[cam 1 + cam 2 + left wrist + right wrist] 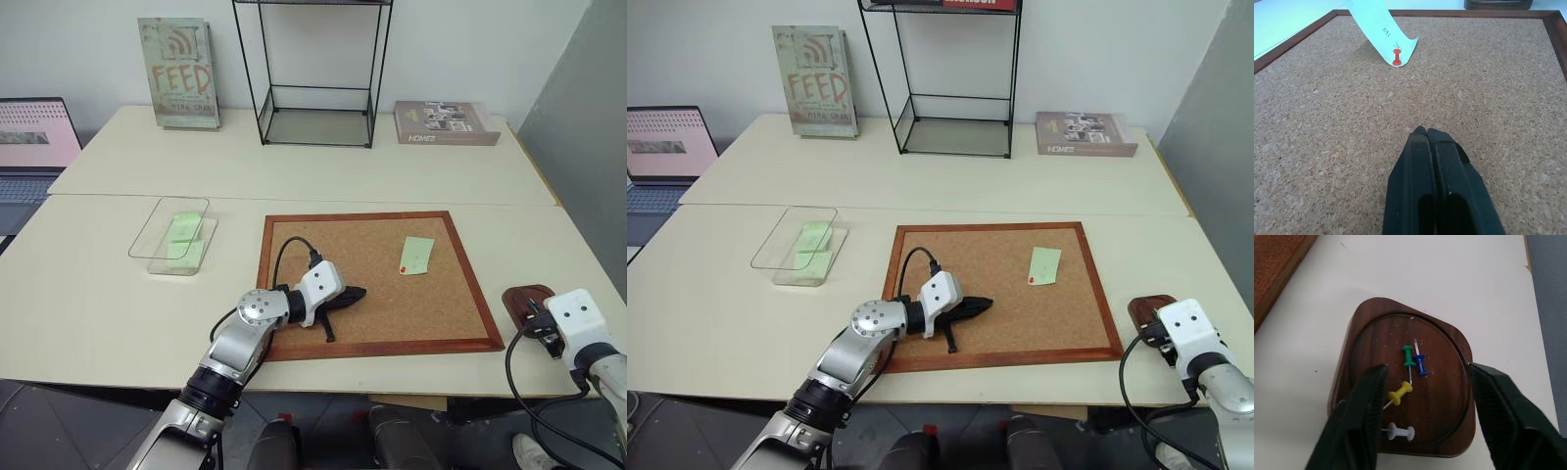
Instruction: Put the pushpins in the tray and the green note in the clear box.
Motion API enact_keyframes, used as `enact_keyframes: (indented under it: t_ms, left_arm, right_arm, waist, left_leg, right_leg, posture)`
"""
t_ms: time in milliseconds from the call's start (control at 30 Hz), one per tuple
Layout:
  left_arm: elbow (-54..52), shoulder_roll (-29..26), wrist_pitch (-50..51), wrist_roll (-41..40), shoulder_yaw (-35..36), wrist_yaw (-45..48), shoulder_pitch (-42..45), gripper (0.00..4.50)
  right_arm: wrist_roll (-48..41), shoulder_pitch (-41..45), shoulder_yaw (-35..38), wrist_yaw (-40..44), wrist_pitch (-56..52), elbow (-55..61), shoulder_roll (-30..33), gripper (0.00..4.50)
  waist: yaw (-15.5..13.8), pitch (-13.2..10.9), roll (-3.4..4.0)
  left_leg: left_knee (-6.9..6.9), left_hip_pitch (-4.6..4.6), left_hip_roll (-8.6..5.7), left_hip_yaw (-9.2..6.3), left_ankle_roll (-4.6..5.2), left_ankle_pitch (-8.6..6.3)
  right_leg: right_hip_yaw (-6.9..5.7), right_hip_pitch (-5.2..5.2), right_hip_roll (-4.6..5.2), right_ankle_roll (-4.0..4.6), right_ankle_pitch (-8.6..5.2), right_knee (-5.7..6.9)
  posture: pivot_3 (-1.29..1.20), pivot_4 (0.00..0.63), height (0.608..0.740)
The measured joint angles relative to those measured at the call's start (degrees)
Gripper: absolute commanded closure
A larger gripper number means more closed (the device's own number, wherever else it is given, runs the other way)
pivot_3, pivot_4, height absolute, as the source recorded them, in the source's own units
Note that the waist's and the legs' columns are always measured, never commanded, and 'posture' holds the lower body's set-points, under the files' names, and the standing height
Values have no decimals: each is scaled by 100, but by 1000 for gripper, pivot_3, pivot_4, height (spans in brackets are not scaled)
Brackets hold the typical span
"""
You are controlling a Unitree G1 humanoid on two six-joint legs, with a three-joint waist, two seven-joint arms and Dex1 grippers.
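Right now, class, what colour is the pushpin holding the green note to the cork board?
Red pushpin; clearest in the left wrist view.

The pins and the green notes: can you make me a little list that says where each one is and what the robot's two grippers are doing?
tray: on the table, right of the cork board
pins in tray: green pin, blue pin, yellow pin, white pin
red pin: stuck in the board, holding one green note
clear box: left of the board, with green paper inside
left gripper: shut, empty, over the board
right gripper: open, over the tray
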State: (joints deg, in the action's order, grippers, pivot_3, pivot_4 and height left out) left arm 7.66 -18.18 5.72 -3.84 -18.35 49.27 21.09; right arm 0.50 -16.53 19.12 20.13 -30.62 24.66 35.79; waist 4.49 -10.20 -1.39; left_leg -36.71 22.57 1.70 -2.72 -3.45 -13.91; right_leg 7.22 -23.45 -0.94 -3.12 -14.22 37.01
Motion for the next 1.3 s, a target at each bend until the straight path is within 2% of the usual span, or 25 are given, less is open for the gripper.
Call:
enact_keyframes:
  t_ms: [167, 267, 333, 433, 567, 667, 867, 1100, 1233, 1300]
  left_arm:
    - [4, -3, 9, 1, 8, -7, 1, 4500]
    - [16, -3, 16, -1, 29, -11, -8, 4500]
    - [57, 29, 15, -3, 32, -10, 14, 4500]
    - [98, 77, 15, -17, 27, 3, 39, 4500]
    - [158, 126, 36, -23, 40, 2, 84, 4500]
    - [194, 159, 38, -25, 48, -2, 109, 4500]
    - [243, 169, 48, -24, 64, -2, 151, 4500]
    - [258, 188, 49, -24, 65, -2, 169, 4500]
    - [267, 190, 48, -24, 68, -4, 172, 4500]
    - [271, 190, 49, -24, 73, -11, 173, 4500]
  right_arm:
    - [-561, 261, 382, 269, -70, 412, -68, 1549]
    - [-1346, 672, 500, 586, -334, 771, -215, 1549]
    - [-1878, 984, 322, 721, -576, 1042, -413, 1549]
    - [-2179, 1210, -196, 756, -796, 1144, -614, 1549]
    - [-2159, 1583, -1226, 722, -840, 842, -1017, 1549]
    - [-1931, 1810, -1627, 663, -666, 382, -1155, 1549]
    - [-1572, 2275, -2060, 597, -237, -473, -1313, 1549]
    - [-1297, 2646, -2214, 594, 170, -1252, -1385, 1549]
    - [-1226, 2674, -2248, 590, 355, -1581, -1443, 2131]
    - [-1186, 2697, -2247, 587, 433, -1627, -1451, 2581]
  waist:
    - [3, 1, 1]
    - [16, -1, -2]
    - [20, 0, 0]
    - [4, 0, -4]
    - [-6, 0, -2]
    - [-23, 0, -3]
    - [-25, 0, -3]
    - [-31, 0, -3]
    - [-31, 0, -3]
    - [-29, 0, -3]
  left_leg:
    - [-1, -2, -1, -1, 1, 0]
    - [-4, -6, 0, -4, 1, 1]
    - [-5, -8, -1, -9, 1, 1]
    - [-5, -6, -3, -14, 1, 1]
    - [-6, -3, -4, -15, 2, 1]
    - [-14, -1, -5, -14, 2, 1]
    - [-14, -3, -3, -15, 4, 2]
    - [-13, 0, -5, -15, 4, 3]
    - [-13, 1, -5, -17, 4, 3]
    - [-14, 0, -5, -16, 4, 3]
  right_leg:
    - [0, 4, 0, -3, 2, 0]
    - [-1, 10, -1, -4, 2, 0]
    - [-4, 14, -1, -4, 3, 0]
    - [-5, 16, -1, -4, 3, -2]
    - [-6, 16, 0, -4, 3, -3]
    - [-5, 16, 0, -5, 3, -4]
    - [-8, 15, 0, -8, 4, 0]
    - [-8, 16, 0, -13, 8, 1]
    - [-7, 16, 0, -14, 9, 2]
    - [-7, 16, 0, -15, 9, 2]
  posture:
    - [0, 150, 740]
    - [0, 150, 740]
    - [0, 150, 740]
    - [0, 150, 740]
    - [0, 150, 740]
    - [0, 150, 740]
    - [0, 150, 740]
    - [0, 150, 740]
    - [0, 150, 740]
    - [0, 150, 740]
